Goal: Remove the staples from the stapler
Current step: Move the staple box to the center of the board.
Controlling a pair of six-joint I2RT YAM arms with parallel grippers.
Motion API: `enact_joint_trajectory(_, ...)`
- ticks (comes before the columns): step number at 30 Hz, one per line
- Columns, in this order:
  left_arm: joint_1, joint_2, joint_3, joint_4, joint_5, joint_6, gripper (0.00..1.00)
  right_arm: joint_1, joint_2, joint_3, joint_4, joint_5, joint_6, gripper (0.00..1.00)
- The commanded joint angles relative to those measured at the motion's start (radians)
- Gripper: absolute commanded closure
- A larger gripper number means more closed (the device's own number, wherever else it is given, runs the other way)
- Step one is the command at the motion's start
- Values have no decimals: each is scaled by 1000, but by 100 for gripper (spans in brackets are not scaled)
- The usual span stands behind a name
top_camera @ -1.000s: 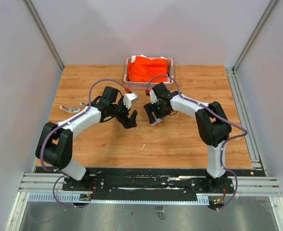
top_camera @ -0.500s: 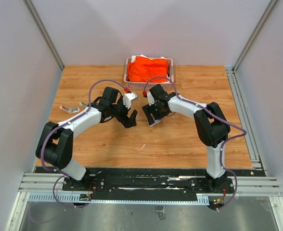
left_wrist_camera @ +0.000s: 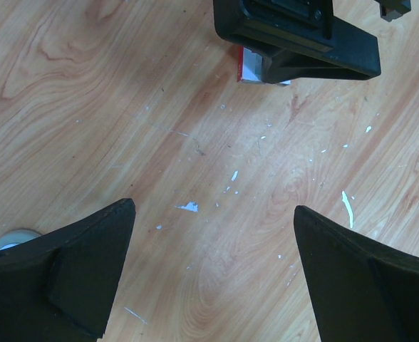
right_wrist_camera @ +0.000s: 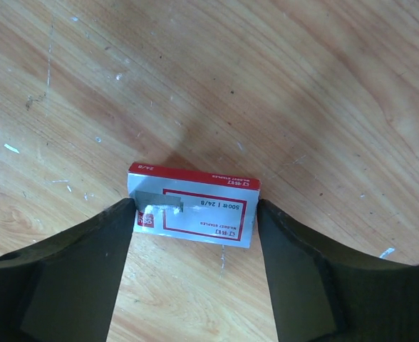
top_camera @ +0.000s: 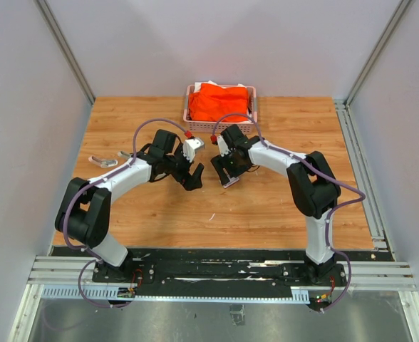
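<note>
The wooden table carries a pink basket at its far edge. Both arms meet near the table centre.

The left gripper hangs spread over bare wood and holds nothing. The right gripper is spread, its fingers straddling the staple box, touching it or nearly so. The staples, a short grey strip, lie on the left end of the box.

The strip appears delivered. Lift the right gripper straight up with the jaws wide, so that neither finger drags the box or tips the strip off.
</note>
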Motion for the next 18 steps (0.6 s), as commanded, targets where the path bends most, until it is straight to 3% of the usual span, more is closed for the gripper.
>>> enact_joint_trajectory(1, 6, 3, -7, 21, 22, -4, 2, 3, -23, 37, -44, 25, -36, 28)
enact_joint_trajectory(10, 7, -48, 37, -40, 36, 42, 2, -36, -166, 11, -20, -16, -202, 24)
enact_joint_trajectory(15, 44, -109, 66, -101, 75, 90, 2, -54, -268, -130, 69, -67, -560, 23)
enact_joint_trajectory(18, 81, -155, 79, -156, 121, 122, 2, -89, -332, -239, 143, -99, -777, 18)
